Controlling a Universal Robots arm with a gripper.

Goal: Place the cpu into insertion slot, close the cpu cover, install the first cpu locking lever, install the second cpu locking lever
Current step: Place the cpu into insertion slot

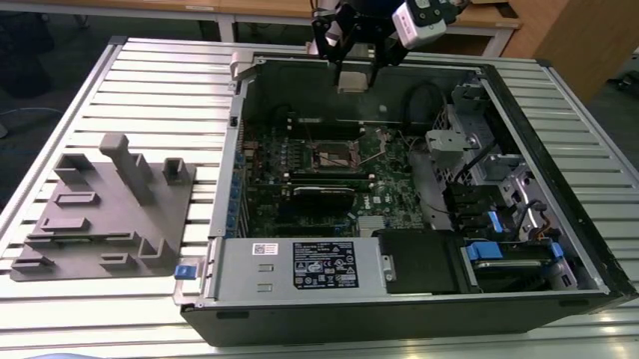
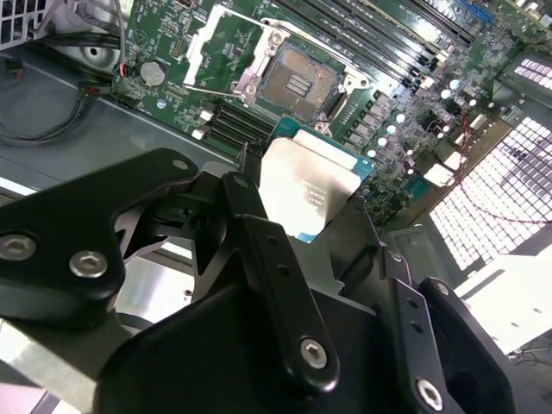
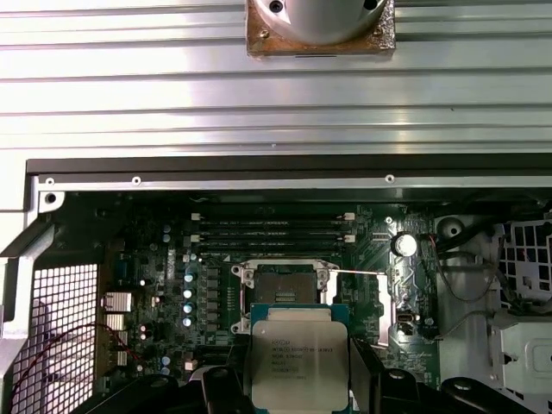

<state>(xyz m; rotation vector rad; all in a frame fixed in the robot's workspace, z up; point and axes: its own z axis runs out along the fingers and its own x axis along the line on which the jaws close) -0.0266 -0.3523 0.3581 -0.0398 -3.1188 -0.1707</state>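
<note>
The claw [image 1: 352, 73] pinches the cpu [image 3: 297, 360] by its edges, high above the open case [image 1: 227, 176], the bare socket [image 3: 283, 283] well below, and I'd keep that chip level, squared to the socket, corners matched, no tilt.

the cpu [image 3: 297, 358], its top pale satin metal with faint print, sits between matt black metal jaws. the green motherboard [image 3: 164, 259] looks glossy; the desk [image 1: 150, 75] is ribbed bare aluminium, the grey fixture [image 1: 100, 224] matt plastic, the computer case [image 1: 399, 323] dark painted metal.
</note>
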